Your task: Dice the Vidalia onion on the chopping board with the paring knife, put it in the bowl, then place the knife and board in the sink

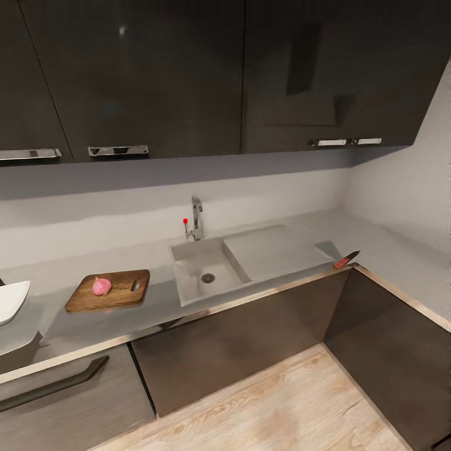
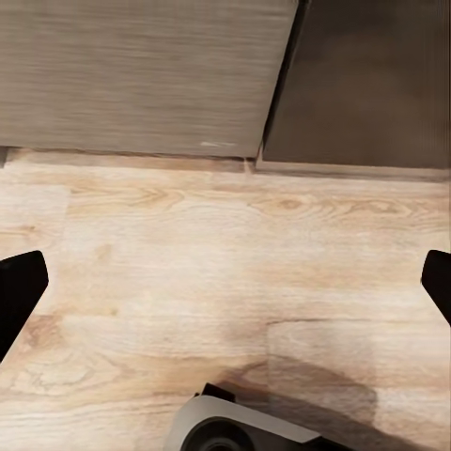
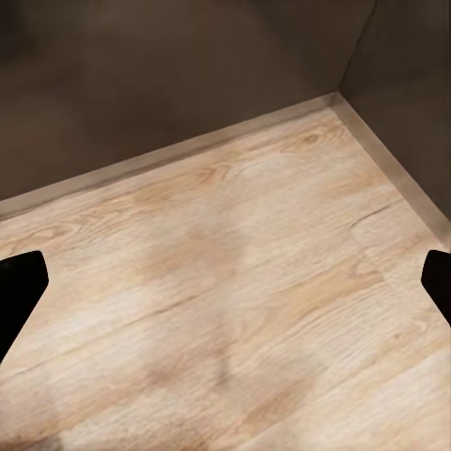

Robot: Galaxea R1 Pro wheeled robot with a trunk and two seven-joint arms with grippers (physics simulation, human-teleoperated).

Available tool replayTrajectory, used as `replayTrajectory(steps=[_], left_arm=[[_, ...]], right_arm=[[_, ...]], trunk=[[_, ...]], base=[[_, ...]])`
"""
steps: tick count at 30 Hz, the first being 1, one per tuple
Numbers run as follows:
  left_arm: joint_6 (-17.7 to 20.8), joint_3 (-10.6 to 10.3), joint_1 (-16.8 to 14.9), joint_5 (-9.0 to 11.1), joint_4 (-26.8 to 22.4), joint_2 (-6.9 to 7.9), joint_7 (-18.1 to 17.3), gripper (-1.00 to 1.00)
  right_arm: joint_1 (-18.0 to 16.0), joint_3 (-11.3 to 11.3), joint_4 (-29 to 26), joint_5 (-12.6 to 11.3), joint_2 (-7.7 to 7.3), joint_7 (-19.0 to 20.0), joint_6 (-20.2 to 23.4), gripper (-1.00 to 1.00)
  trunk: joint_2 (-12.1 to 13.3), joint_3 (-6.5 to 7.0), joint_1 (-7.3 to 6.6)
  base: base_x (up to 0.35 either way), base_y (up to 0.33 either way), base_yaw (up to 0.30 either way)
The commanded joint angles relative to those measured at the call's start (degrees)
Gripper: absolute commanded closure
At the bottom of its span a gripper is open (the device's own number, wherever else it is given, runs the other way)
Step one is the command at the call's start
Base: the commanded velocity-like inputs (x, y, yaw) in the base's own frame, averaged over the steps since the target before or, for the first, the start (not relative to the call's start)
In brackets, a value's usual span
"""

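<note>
The pinkish-red Vidalia onion (image 1: 101, 286) rests on the brown chopping board (image 1: 109, 290), which lies on the grey countertop (image 1: 75, 326) left of the sink (image 1: 188, 260). The sink basin holds nothing but its drain. The red-handled paring knife (image 1: 346, 259) lies at the counter's front edge by the right corner. A white bowl (image 1: 10, 299) pokes in at the far left. My left gripper (image 2: 225, 287) hangs open over the wood floor, black fingertips (image 2: 19, 291) wide apart. My right gripper (image 3: 225, 291) is likewise open above the floor near a cabinet corner.
A steel tap (image 1: 196, 219) with a red dot stands behind the sink, with a flat drainboard (image 1: 272, 250) to its right. Dark cabinets (image 1: 238, 344) run below and turn along the right wall. Pale wood floor (image 1: 269, 407) lies in front. The robot's base (image 2: 235, 432) shows underneath.
</note>
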Motion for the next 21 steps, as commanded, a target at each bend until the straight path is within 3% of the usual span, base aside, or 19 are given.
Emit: replayTrajectory(steps=[1, 21], left_arm=[[-0.1, -0.1, 0.0, 0.1, -0.1, 0.02, 0.1, -1.00], [0.0, -0.1, 0.0, 0.1, 3.7, 0.14, 0.2, -1.00]], right_arm=[[0.0, -0.1, -0.1, 0.4, 0.05, -0.2, 0.0, -1.00], [0.0, -0.2, 0.8, 0.5, -0.05, -0.3, -0.9, -1.00]], trunk=[[-0.1, 0.01, 0.04], [-0.1, 1.65, 0.04]], base=[[0.000, 0.000, -0.069], [0.000, 0.000, -0.038]])
